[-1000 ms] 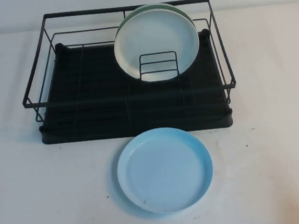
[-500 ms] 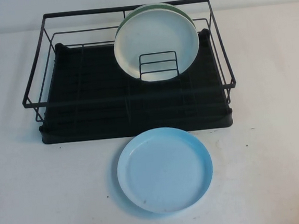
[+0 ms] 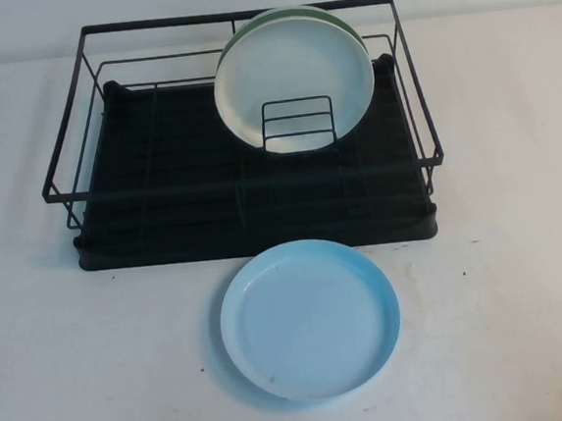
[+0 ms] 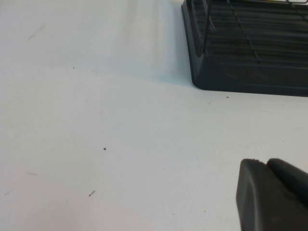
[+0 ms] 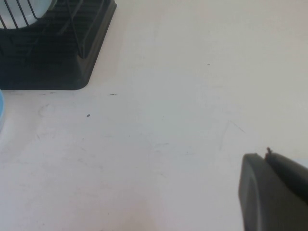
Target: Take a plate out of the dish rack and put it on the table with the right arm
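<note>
Neither the plates nor the rack have moved since the earlier frames. High view: round light sky-blue plastic plate (image 3: 310, 319) lies flat on the white speckled table (image 3: 525, 297), just in front of the black wire dish rack (image 3: 160, 182); placing looks done, only parking left. Left wrist view: left gripper (image 4: 275, 196) over bare table beside the rack, fingers' state unclear. Right wrist view: right gripper (image 5: 274, 192) closed, empty, well apart from the plate.

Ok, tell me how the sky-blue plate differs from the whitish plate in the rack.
The sky-blue plate lies flat on the table, in front of the dish rack; the whitish plate stands on edge inside the rack, behind the small wire divider. The blue one stands alone; the whitish one has a green-rimmed plate right behind it. Both are round with low raised rims, and neither pincer touches them.
</note>
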